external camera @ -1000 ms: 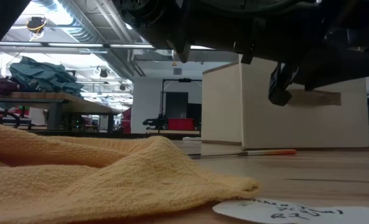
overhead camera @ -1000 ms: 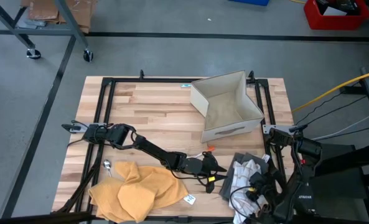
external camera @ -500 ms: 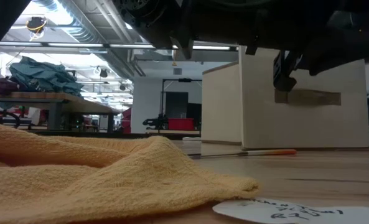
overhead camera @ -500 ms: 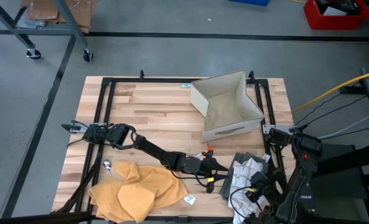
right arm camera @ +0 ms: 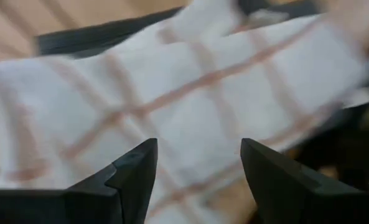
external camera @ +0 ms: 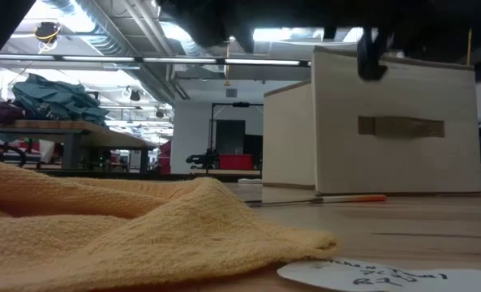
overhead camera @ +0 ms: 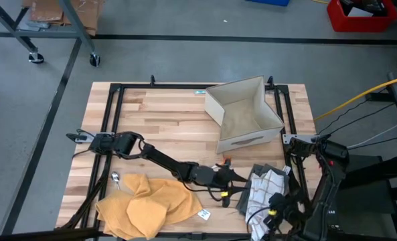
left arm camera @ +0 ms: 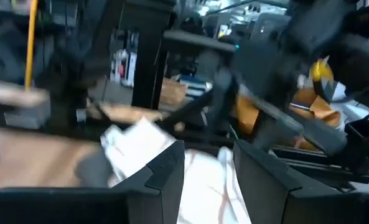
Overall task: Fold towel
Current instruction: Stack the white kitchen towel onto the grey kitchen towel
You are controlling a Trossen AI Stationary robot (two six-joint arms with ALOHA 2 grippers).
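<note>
Where table's front right edge lies, white plaid towel (overhead camera: 264, 189) bunched; right gripper (right arm camera: 196, 171) fingers apart, left gripper (left arm camera: 209, 171) fingers apart.

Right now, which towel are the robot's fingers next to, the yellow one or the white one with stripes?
The white checked cloth towel near the table's right front corner. Both sets of fingers are right by it, while the crumpled yellow cloth towel lies untouched at the left front.

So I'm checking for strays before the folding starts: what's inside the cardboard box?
From above, the cardboard box shows only its bare tan floor and walls. The strip of floor along its front wall cannot be seen, and the low view shows just its outside.
</note>
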